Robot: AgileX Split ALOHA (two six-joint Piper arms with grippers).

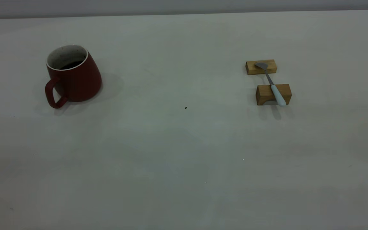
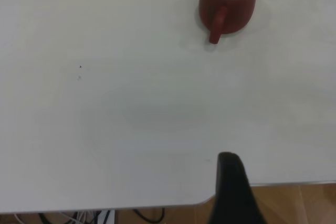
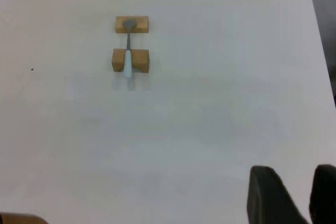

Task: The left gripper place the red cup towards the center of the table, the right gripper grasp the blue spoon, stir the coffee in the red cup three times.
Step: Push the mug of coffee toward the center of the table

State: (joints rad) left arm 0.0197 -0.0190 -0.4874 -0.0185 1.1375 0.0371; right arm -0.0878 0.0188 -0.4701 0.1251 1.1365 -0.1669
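Note:
The red cup [image 1: 73, 75] stands upright at the left of the table [image 1: 184, 159], its handle towards the camera and dark coffee [image 1: 72, 65] inside. The left wrist view shows the cup [image 2: 228, 6] far off, while my left gripper [image 2: 233, 192] is only a black tip by the table's edge. The blue spoon [image 1: 272, 84] lies across two wooden blocks at the right, bowl on the far block. In the right wrist view my right gripper [image 3: 294, 169] hangs well short of the spoon [image 3: 128, 51], its jaws slightly apart and empty. Neither gripper appears in the exterior view.
The far wooden block [image 1: 261, 67] and the near one [image 1: 267, 94] carry the spoon. A small black speck [image 1: 185, 108] marks the table's middle. Beyond the table's edge, a wooden floor [image 2: 304, 203] and cables [image 2: 79, 217] are visible.

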